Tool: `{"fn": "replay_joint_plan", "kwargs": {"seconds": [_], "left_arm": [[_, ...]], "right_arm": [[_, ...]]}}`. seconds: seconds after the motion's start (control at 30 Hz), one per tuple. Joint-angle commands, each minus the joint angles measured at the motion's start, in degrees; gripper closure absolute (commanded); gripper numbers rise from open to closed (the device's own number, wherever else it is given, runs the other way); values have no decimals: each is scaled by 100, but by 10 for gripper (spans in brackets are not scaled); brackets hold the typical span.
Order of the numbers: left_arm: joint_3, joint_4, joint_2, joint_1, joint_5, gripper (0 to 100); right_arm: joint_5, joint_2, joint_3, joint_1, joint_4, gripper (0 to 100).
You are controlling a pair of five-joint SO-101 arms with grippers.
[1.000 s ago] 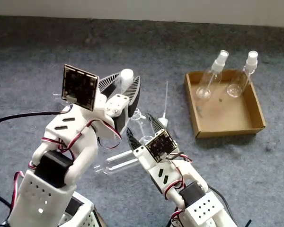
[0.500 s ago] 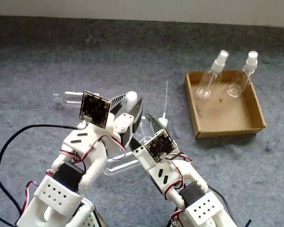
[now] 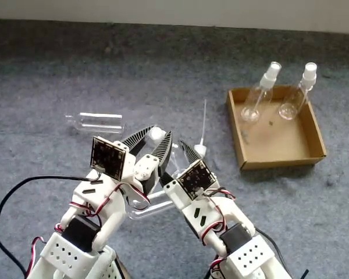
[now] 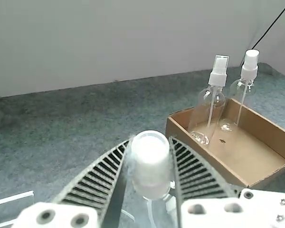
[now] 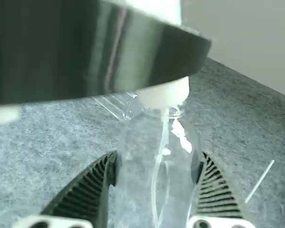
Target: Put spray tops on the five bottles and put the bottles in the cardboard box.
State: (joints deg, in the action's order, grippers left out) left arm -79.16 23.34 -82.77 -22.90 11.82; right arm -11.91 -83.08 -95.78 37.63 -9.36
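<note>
Spray top (image 4: pixel 150 164) is pinched between the ribbed fingers of our left gripper (image 3: pixel 159 135). Its base sits on the neck of the clear bottle (image 5: pixel 137 185), and its dip tube hangs inside. Our right gripper (image 5: pixel 156 166) clamps that bottle upright by the body. The cardboard box (image 3: pixel 235 131) lies to the right, holding two standing capped bottles, one (image 3: pixel 259 96) beside the other (image 3: pixel 295 96), at its far wall. A loose spray top (image 3: pixel 201 148) lies on the grey carpet (image 3: pixel 46 70) between grippers and box. An uncapped bottle (image 3: pixel 99 121) lies to the left, well apart.
</note>
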Motion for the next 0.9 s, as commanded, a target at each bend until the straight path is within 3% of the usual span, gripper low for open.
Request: {"fn": "replay_joint_plan", "kwargs": {"seconds": [0.0,0.17,0.4,0.87], "left_arm": [[4,-88,-31,22,-62,947],[84,-62,-31,31,-62,852],[470,237,-31,22,-62,869],[585,404,-84,48,-62,853]], "right_arm": [[-62,-92,-804,-4,13,864],[-62,-92,-796,-4,13,862],[-624,-92,-804,-259,48,861],[-624,-92,-804,-268,31,861]]}}
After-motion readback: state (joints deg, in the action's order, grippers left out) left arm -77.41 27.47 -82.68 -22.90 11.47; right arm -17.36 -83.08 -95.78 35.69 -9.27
